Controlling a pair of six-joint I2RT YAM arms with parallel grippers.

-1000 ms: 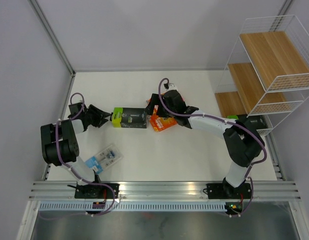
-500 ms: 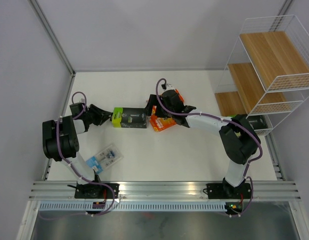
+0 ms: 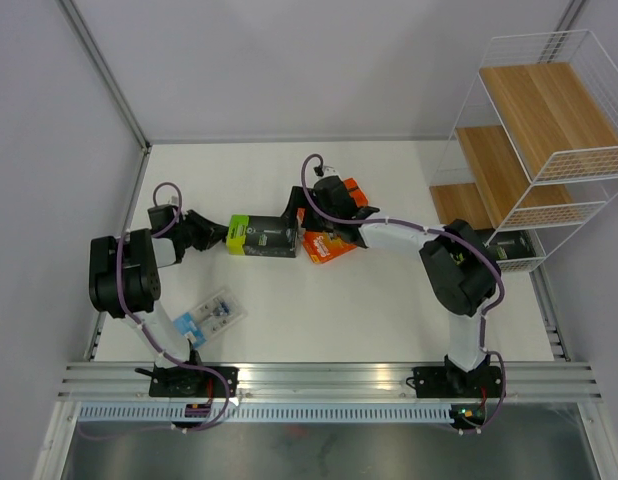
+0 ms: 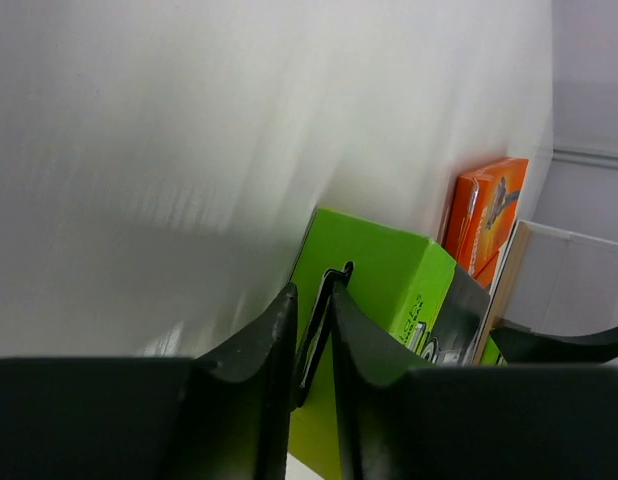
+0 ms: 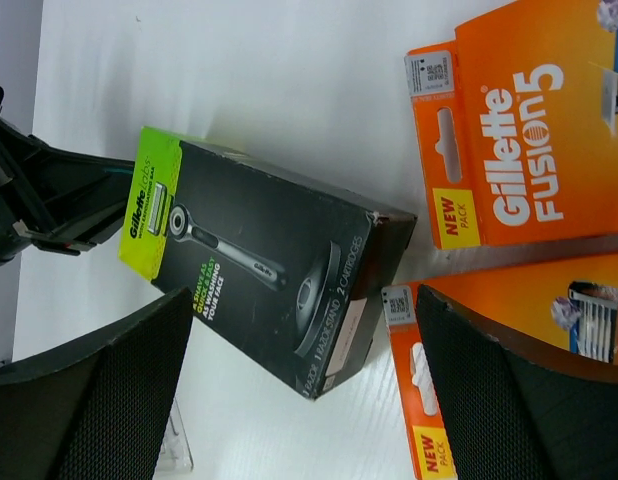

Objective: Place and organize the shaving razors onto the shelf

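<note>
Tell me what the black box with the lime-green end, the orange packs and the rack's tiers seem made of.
Black box with lime-green end: printed cardboard, semi-gloss; folded edges show. Orange flat packs: glossy printed card, punched hang slot visible. Rack tiers: light wood or wood-look laminate, grain visible; its white wire frame looks like coated metal.

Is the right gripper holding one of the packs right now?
No, the right gripper is open in its wrist view, jaws spread wide over the black box and orange packs with nothing gripped.
</note>
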